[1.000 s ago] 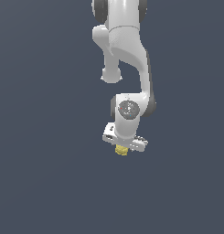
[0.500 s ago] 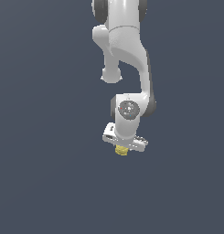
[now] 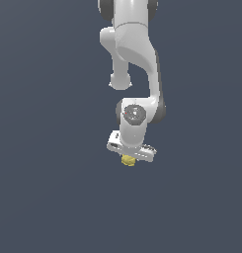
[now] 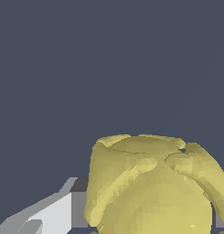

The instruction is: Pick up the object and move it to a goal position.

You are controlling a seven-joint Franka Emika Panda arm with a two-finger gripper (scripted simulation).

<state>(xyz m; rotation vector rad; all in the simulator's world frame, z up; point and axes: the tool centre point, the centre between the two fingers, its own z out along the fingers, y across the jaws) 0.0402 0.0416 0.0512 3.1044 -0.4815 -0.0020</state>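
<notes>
The lumpy yellow object [image 3: 128, 160] sits directly under the white gripper [image 3: 129, 157], at six o'clock from the wrist, filling the wrist view [image 4: 152, 187] beside one grey finger [image 4: 49, 215]; whether the pincer clasps it I cannot tell; plain dark ground [image 3: 48, 188] lies open all round

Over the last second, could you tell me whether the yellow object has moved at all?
Yes, slightly. In the exterior view the yellow object sits at the same spot under the gripper, and the arm's pose has shifted slightly.
</notes>
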